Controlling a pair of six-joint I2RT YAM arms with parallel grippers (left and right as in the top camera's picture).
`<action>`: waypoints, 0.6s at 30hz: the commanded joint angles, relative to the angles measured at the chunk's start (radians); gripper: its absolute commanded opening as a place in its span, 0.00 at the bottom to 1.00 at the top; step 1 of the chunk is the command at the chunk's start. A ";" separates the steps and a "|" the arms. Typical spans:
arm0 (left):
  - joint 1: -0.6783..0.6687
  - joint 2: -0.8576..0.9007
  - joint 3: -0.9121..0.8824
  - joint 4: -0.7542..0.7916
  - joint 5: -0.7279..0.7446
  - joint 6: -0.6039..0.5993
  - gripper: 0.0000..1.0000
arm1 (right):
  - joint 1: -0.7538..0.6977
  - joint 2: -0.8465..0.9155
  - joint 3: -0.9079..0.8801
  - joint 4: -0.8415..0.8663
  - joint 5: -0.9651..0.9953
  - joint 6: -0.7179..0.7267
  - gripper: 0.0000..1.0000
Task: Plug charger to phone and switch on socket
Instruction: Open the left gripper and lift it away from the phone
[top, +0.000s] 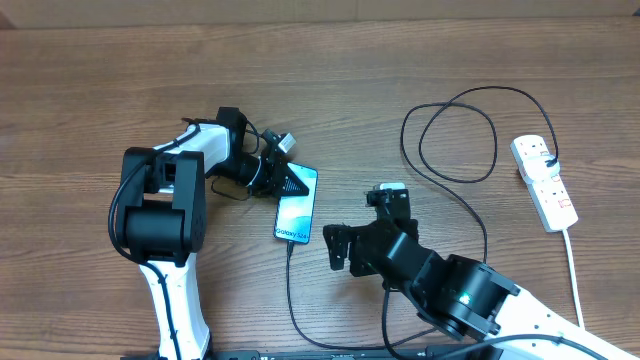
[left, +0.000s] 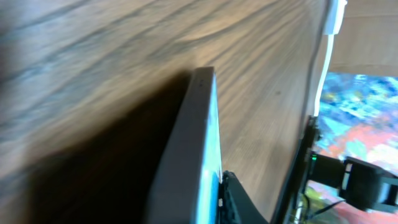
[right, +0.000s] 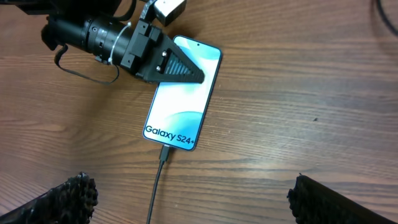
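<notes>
The charger (right: 163, 154) looks seated in the lower end of the phone (right: 180, 109), with the left gripper (right: 180, 68) resting on the phone's upper end, its grip unclear, and the right gripper (right: 196, 198) wide open and empty nearby, so the socket (top: 543, 182), well away from the phone, apparently awaits switching.

Brown wood-grain table (top: 100, 80) fills overhead and right-wrist views, evenly lit with soft shadows; in left-wrist view, blurred blue-orange colourful patch (left: 367, 118) shows at right beyond the table edge.
</notes>
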 joint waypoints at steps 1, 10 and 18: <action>-0.001 0.020 0.000 0.002 -0.055 -0.005 0.19 | -0.002 0.010 0.003 0.021 -0.032 0.051 1.00; -0.001 0.020 0.000 0.002 -0.164 -0.084 0.32 | -0.002 0.012 0.003 0.023 -0.060 0.089 1.00; -0.001 0.020 0.000 0.000 -0.257 -0.165 0.64 | -0.002 0.013 0.003 0.023 -0.060 0.089 1.00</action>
